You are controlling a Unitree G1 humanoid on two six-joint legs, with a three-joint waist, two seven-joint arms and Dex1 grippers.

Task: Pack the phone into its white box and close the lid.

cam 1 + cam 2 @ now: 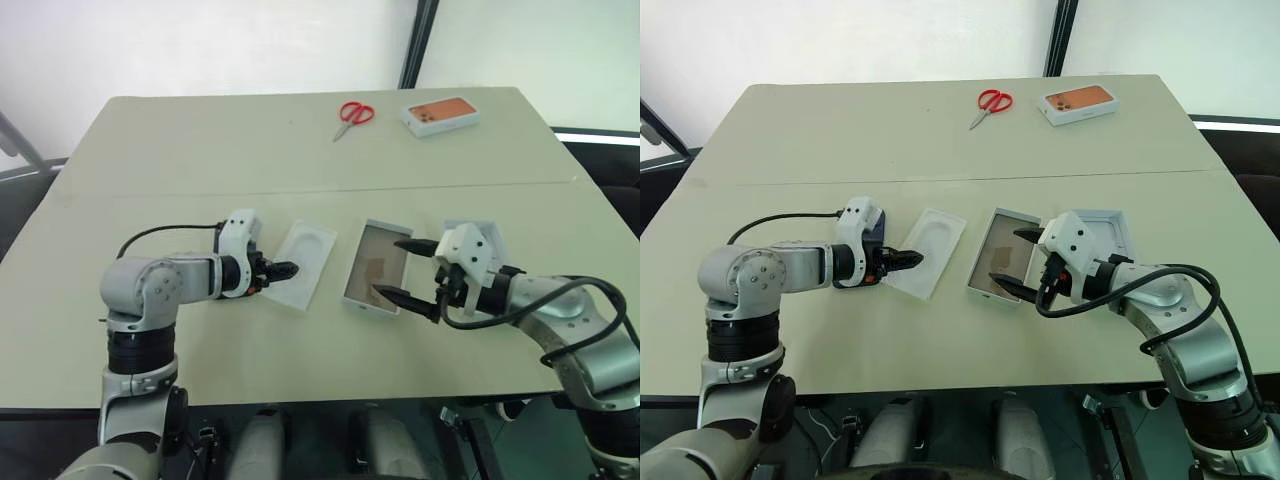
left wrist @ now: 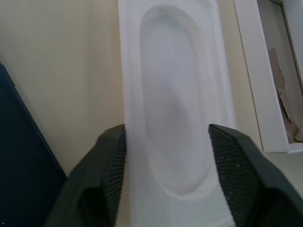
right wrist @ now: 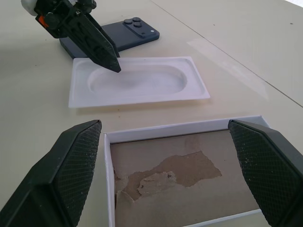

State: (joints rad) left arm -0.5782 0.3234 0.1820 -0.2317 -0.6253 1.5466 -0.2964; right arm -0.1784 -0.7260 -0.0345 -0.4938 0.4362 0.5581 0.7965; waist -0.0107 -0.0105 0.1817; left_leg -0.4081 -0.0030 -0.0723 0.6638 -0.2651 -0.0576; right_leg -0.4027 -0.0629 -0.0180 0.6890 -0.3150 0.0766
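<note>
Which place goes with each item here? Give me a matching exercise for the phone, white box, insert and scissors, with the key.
Things:
1. phone
2. white box
3. insert
4. scissors

Places:
A. between the right gripper's open fingers
B. far side of the table, beside the orange-topped box
C. under the left gripper
D. beside the insert, behind the left gripper

Pairs: 1-D, 2-A, 3-C, 4-B

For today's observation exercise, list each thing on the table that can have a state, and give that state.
Shallow white cardboard box: open, no phone inside, floor torn.
Dark navy-blue phone: lying camera side up on the table, outside the box.
Thin white insert with rounded recess: flat on the table, nothing in its recess.
White lid: off the box.
Red-handled scissors: lying closed.
Right gripper: open.
</note>
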